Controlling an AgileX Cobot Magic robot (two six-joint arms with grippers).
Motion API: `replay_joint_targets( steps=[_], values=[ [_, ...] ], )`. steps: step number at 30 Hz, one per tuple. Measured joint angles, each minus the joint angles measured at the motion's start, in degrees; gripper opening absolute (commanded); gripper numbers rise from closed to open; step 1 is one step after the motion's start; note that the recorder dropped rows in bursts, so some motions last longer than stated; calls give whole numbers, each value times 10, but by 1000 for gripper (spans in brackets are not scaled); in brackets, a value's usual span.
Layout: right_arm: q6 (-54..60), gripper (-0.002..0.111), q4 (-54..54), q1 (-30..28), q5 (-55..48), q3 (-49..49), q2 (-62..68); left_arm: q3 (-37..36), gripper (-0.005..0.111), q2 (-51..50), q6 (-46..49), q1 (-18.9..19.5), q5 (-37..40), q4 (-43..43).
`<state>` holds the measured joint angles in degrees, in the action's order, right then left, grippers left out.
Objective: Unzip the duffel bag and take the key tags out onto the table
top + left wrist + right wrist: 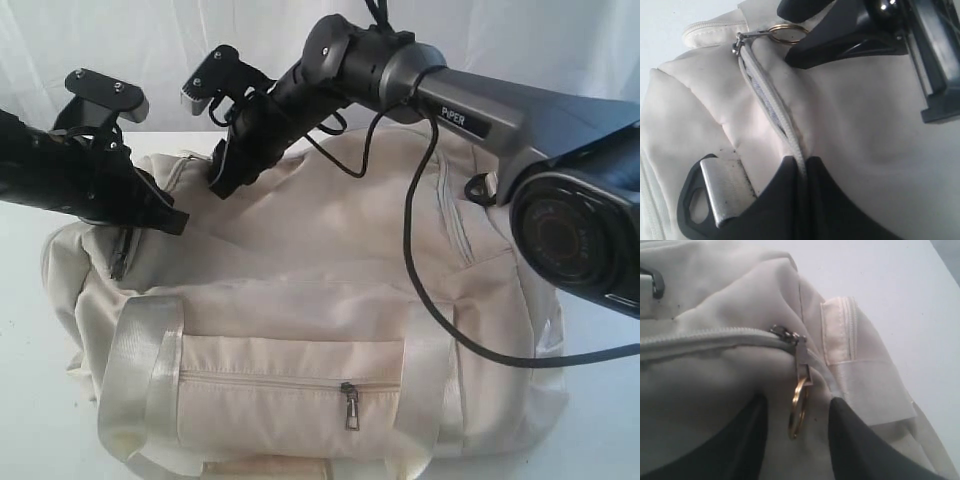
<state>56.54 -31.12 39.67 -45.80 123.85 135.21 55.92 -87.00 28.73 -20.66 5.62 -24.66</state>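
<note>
bag [300, 330] mid-surface [20, 330], soft, slumps | left gripper [800, 162] clenched on zip seam, bag's 9 o'clock | right gripper [797, 400] released, straddling ring pull [796, 415] at 11 o'clock | I'd grab ring: stiff, slick | key tags unseen

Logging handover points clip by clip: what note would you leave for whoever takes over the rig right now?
Left gripper: shut on the duffel bag at its top zipper seam.
Right gripper: open, fingers either side of the ring pull, not clamped.
The bag lies on the table, main zipper closed. The key tags are not in view.
Done: arms in place only.
Left: grip the ring, unzip, take the tags out onto the table.
</note>
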Motion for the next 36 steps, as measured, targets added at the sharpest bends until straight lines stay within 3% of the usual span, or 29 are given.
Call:
replay_joint_targets(
  steps=[14, 20, 32, 36],
  values=[
    [-7, 20, 3, 5, 14, 0, 0, 0, 0, 0, 0, 0, 1, 0],
    [-39, 0, 30, 5, 15, 0, 0, 0, 0, 0, 0, 0, 1, 0],
    [-64, 0, 47, 5, 19, 0, -2, 0, 0, 0, 0, 0, 2, 0],
    [-130, 0, 106, 5, 36, 0, -7, 0, 0, 20, 0, 0, 5, 0]
  ],
)
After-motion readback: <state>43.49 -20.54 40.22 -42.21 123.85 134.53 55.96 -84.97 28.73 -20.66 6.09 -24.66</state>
